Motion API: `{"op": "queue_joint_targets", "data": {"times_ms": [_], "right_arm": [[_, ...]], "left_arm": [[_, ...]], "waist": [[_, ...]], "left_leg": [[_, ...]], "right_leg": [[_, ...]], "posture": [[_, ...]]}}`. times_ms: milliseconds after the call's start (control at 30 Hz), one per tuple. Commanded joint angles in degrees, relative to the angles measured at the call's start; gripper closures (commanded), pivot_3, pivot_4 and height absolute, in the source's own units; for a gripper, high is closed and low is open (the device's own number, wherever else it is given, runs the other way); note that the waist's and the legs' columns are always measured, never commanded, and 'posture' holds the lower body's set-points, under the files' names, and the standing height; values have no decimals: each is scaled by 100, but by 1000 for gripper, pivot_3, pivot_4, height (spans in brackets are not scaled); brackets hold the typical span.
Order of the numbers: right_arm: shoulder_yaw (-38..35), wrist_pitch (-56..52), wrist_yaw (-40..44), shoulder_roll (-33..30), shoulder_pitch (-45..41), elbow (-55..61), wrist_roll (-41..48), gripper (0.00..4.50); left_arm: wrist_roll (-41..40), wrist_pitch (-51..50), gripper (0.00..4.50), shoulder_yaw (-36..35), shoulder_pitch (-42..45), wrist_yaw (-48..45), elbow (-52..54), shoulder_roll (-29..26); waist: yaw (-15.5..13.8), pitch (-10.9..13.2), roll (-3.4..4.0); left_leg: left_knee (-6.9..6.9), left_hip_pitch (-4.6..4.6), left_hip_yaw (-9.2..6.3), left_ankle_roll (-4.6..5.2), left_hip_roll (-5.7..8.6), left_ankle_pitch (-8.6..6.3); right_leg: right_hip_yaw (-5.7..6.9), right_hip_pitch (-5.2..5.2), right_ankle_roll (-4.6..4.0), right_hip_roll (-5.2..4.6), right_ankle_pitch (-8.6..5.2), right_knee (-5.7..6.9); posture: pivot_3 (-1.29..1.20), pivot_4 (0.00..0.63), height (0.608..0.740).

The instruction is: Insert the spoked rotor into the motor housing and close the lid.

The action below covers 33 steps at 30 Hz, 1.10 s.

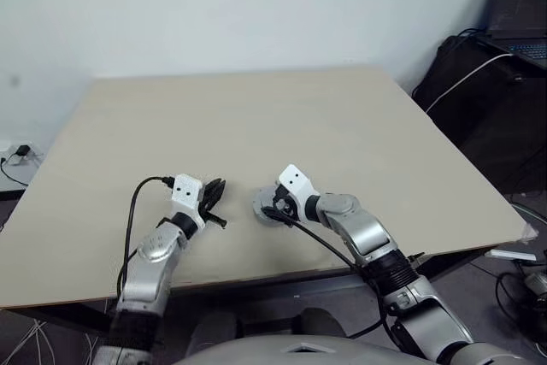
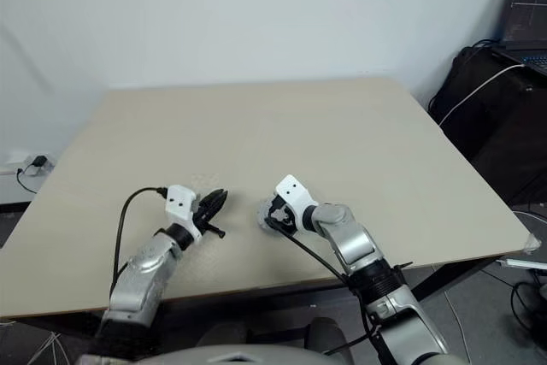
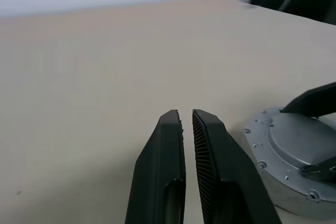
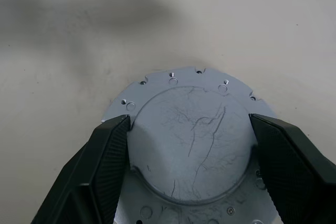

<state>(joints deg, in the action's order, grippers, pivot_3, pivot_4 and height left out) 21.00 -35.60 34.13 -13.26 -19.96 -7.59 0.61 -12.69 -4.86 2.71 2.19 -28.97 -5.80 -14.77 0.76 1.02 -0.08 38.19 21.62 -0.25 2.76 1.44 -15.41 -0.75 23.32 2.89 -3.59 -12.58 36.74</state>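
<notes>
Lid: smooth grey face up on table, raised centre clamped between right gripper fingers. Left gripper: jaws nearly together, empty, just beside the lid.

Lid: round silver-grey disc, smooth scratched raised centre facing up, flat flange with small holes and notches around the rim. Lies flat on the surface, between the right tool's two spread fingers, which flank the raised centre. Sits just beside the left tool, not touching it.
</notes>
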Motion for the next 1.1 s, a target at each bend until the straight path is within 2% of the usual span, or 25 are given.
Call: {"op": "queue_joint_targets", "data": {"times_ms": [33,167,300,433,900,967,1100], "right_arm": [[94,-188,-46,-8,79,9,-84,1223],[98,-201,-39,4,147,137,-40,1223],[122,-231,-51,2,213,251,-39,1223],[102,-270,-94,-4,283,346,-33,1223],[79,-323,-223,26,379,492,-28,1223],[85,-322,-236,38,381,497,-29,1223],[100,-314,-265,62,376,490,-35,1223]], "left_arm": [[-350,-404,4083,-7,463,-769,-368,-190],[-635,-1108,4083,112,979,-1569,-760,-345],[-632,-1545,4083,278,1441,-1994,-1103,-349],[-325,-1568,4083,530,1921,-1972,-1617,-158],[183,-1457,4083,886,2429,-2082,-2344,242],[253,-1455,4444,922,2446,-2066,-2375,250],[391,-1455,4488,982,2462,-2061,-2444,240]], "waist": [[5,0,0],[17,0,-3],[17,1,-4],[6,1,-4],[0,2,-5],[-2,2,-5],[-2,2,-5]], "left_leg": [[0,0,0,0,0,0],[1,-1,0,1,1,1],[0,-1,-3,1,3,1],[-4,0,-8,1,5,1],[-14,0,-16,1,6,0],[-16,0,-17,2,6,0],[-16,0,-19,2,6,0]], "right_leg": [[0,0,4,1,-2,0],[-2,-3,14,3,-8,-2],[-5,-5,16,5,-6,-3],[-7,-35,27,6,13,-6],[-7,-43,30,7,14,-27],[-7,-44,31,7,15,-31],[-6,-47,32,7,16,-35]], "posture": [[0,0,740],[0,0,740],[0,0,740],[0,0,740],[0,0,740],[0,0,740],[0,0,740]]}}
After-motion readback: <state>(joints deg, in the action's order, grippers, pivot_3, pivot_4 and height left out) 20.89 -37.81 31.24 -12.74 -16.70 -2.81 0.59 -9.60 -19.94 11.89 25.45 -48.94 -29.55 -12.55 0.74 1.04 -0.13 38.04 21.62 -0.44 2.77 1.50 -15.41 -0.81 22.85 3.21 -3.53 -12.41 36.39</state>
